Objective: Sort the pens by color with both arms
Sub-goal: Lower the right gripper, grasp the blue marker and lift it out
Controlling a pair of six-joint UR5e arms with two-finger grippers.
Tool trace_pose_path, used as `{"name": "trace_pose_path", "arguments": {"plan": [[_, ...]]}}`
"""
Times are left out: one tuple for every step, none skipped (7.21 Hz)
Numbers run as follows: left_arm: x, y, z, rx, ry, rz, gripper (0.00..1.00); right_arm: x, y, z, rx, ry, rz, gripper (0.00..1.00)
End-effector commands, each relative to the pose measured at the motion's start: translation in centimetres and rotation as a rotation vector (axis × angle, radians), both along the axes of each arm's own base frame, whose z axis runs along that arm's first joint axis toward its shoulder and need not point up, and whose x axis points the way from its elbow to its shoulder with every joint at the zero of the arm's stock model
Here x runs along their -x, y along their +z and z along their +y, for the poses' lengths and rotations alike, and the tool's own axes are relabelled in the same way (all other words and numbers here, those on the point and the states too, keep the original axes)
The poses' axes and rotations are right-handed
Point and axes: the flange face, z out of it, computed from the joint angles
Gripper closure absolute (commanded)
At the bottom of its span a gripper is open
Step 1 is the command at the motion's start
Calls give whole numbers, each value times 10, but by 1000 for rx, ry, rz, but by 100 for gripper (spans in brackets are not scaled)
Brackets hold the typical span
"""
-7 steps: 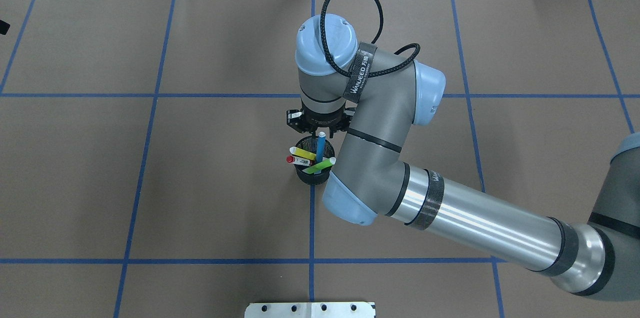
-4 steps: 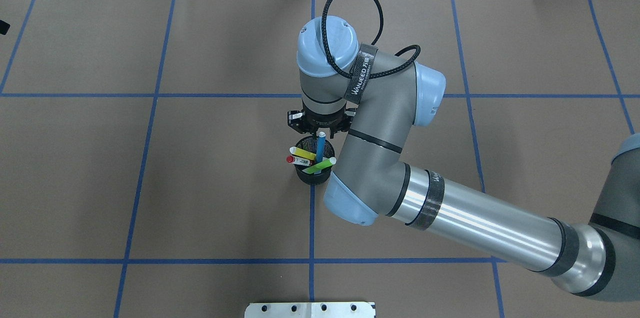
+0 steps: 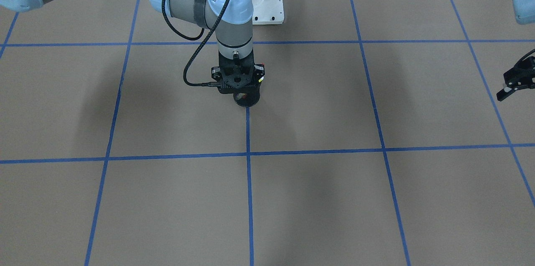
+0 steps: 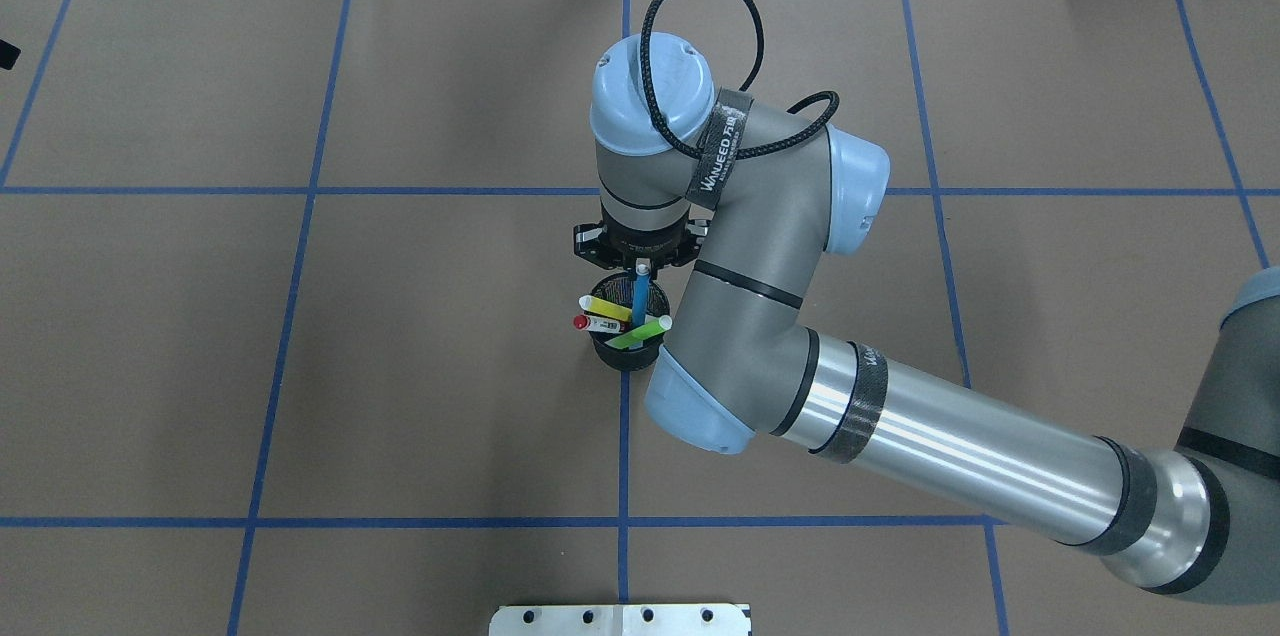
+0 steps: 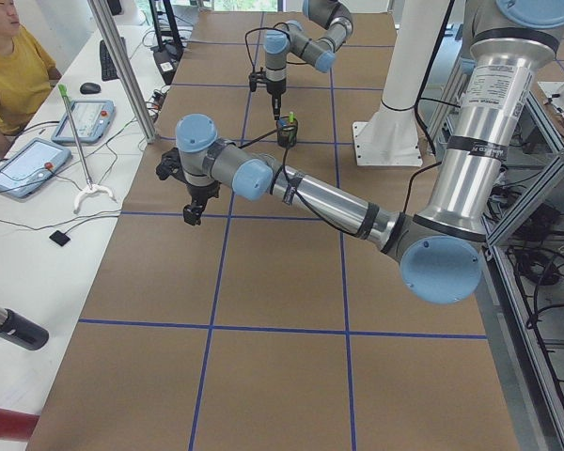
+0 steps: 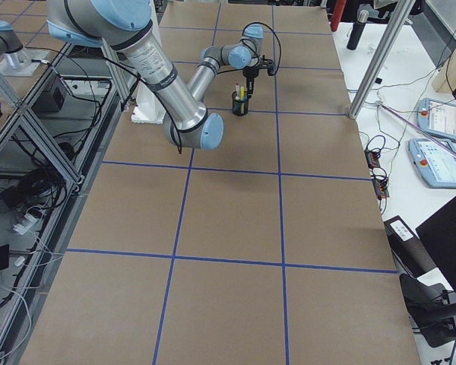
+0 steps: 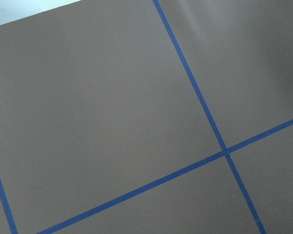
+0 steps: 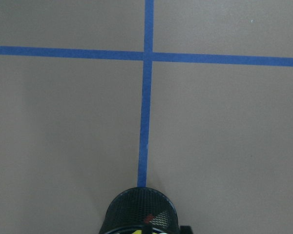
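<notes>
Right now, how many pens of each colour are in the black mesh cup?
Blue marker pen: 1
Yellow marker pen: 1
Green marker pen: 1
White-barrelled pen with red cap: 1
Total: 4, all in the black mesh cup

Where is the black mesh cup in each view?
Front-facing: the mesh cup is at upper centre.
Overhead: centre.
Exterior left: top centre, far off.
Exterior right: top centre, far off.
Left wrist: not in view.
Right wrist: bottom edge, centre.
Shared landmark: the blue tape line it stands on.
</notes>
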Motion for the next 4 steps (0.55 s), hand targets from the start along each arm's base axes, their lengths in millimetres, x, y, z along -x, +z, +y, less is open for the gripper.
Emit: {"name": "trace_pose_path", "arguments": {"plan": [[0, 0, 0, 0, 0, 0, 0, -12, -11, 3, -6, -3, -31, 100], [0, 0, 0, 0, 0, 0, 0, -39, -27, 1, -28, 26, -68, 100], [0, 0, 0, -1, 1, 0, 0, -78, -40, -7, -63, 74, -109, 100], [0, -1, 0, -1, 1, 2, 0, -117, -56, -21, -96, 131, -141, 100]]}}
